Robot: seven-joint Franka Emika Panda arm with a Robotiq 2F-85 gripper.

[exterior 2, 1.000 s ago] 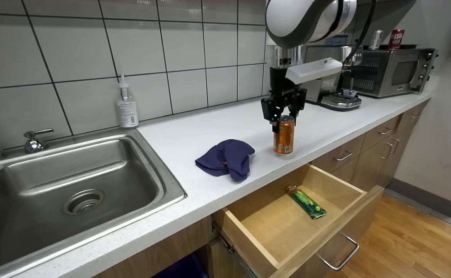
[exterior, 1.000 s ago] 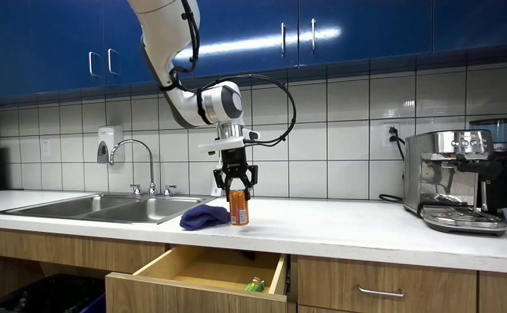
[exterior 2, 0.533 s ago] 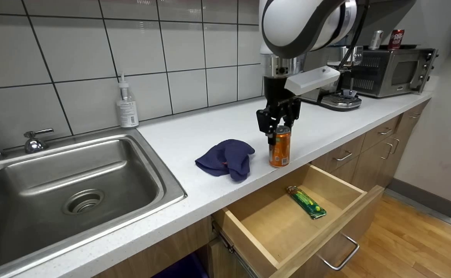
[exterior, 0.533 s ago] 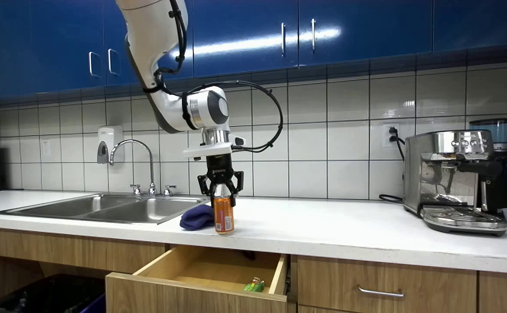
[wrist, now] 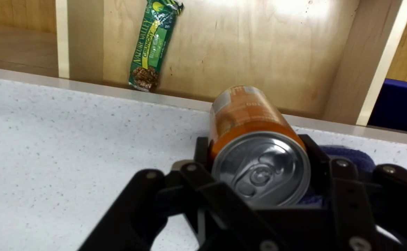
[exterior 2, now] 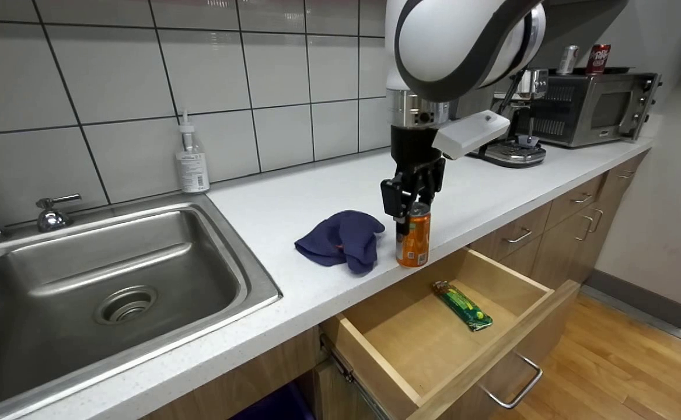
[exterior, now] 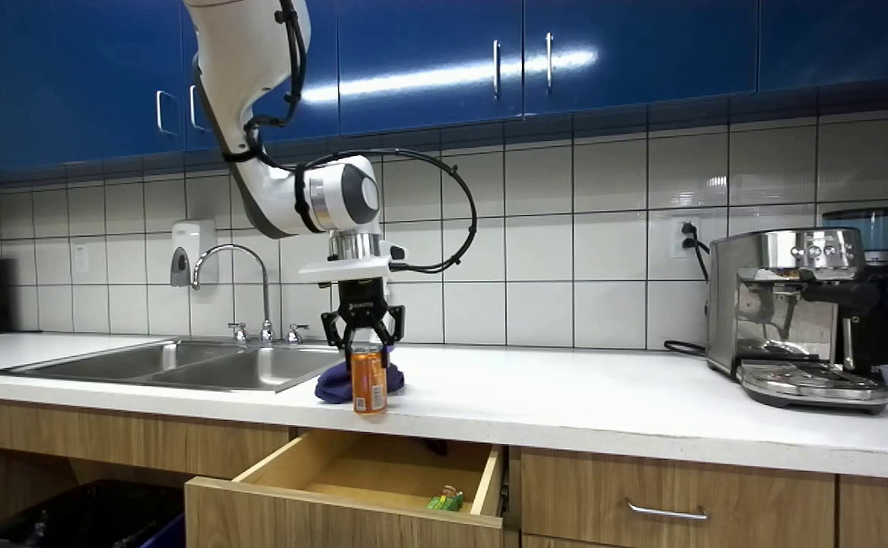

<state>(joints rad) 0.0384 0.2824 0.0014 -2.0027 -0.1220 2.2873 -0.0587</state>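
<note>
An orange can point(exterior: 368, 384) with a silver top stands upright between the black fingers of my gripper point(exterior: 367, 359), which is shut on its upper part. In the wrist view the can's lid faces the camera, and a finger point(wrist: 202, 150) presses on each side of the can point(wrist: 248, 108). Its base is at the front edge of the white counter; whether it touches the surface I cannot tell. A dark blue cloth point(exterior 2: 343, 239) lies crumpled on the counter close beside the can. Below the counter edge, a pulled-out wooden drawer point(exterior 2: 416, 344) holds a green granola bar point(exterior 2: 463, 305).
A steel sink point(exterior 2: 212, 303) is set into the counter, with a soap bottle point(exterior 2: 192, 166) behind it. The coffee machine point(exterior: 786, 304) and a toaster oven point(exterior 2: 591, 108) bearing two cans stand farther along. Blue cabinets point(exterior: 428, 68) hang above.
The gripper has carried the can toward the counter's front edge and the sink side, and somewhat lower. The can now covers part of the cloth in an exterior view. Cloth, drawer and bar stay put.
</note>
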